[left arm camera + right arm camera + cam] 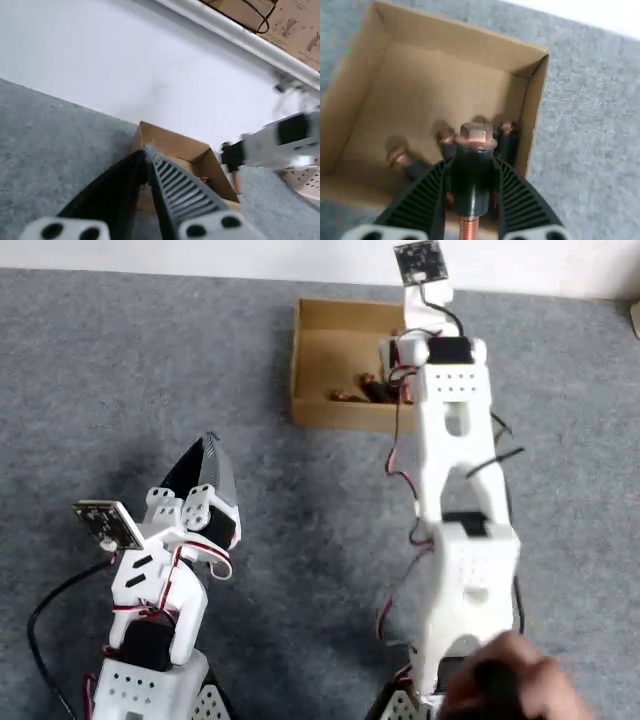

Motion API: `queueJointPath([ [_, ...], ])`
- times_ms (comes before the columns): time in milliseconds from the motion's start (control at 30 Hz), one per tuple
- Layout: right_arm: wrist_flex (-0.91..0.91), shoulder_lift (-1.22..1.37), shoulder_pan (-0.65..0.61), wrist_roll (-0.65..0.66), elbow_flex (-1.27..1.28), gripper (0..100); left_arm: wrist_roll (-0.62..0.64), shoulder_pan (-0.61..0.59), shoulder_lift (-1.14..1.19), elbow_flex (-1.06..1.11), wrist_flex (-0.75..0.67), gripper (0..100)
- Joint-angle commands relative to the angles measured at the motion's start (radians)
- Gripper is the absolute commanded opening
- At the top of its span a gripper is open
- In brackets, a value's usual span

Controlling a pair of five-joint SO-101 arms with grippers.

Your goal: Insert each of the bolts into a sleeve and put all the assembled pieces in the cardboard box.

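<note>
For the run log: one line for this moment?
right hand: shut on assembled piece, over cardboard box | left hand: shut, empty | box: other pieces inside

Left claw (146, 153) closed, tips toward cardboard box (172, 144) on grey mat (50, 140); other arm (280, 137) near box.

One cardboard box (450, 37), four sleeved bolts (476, 136)

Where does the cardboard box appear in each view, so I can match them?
High view: the brown open-topped cardboard box sits upper centre, partly under the right arm.
Left wrist view: just beyond the tip of the shut black left claw.
Right wrist view: below the right claw, which grips a copper bolt in a black sleeve.
Shared landmark: the white wall behind the box.
</note>
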Motion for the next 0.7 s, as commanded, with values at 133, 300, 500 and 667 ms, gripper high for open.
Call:
queueJointPath([
  [133,0.024,0.406,0.004,0.011,-0.522,0.5,-0.005,-0.010,0.002,-0.005,-0.014,1],
  [300,0.097,0.527,0.004,0.011,-0.693,0.9,-0.008,0.010,0.002,-0.002,-0.014,1],
  [500,0.186,0.545,0.004,0.011,-0.748,13.9,-0.057,0.036,0.002,0.001,-0.014,1],
  [667,0.272,0.545,0.007,0.011,-0.802,37.2,-0.058,0.035,0.002,-0.001,-0.014,1],
])
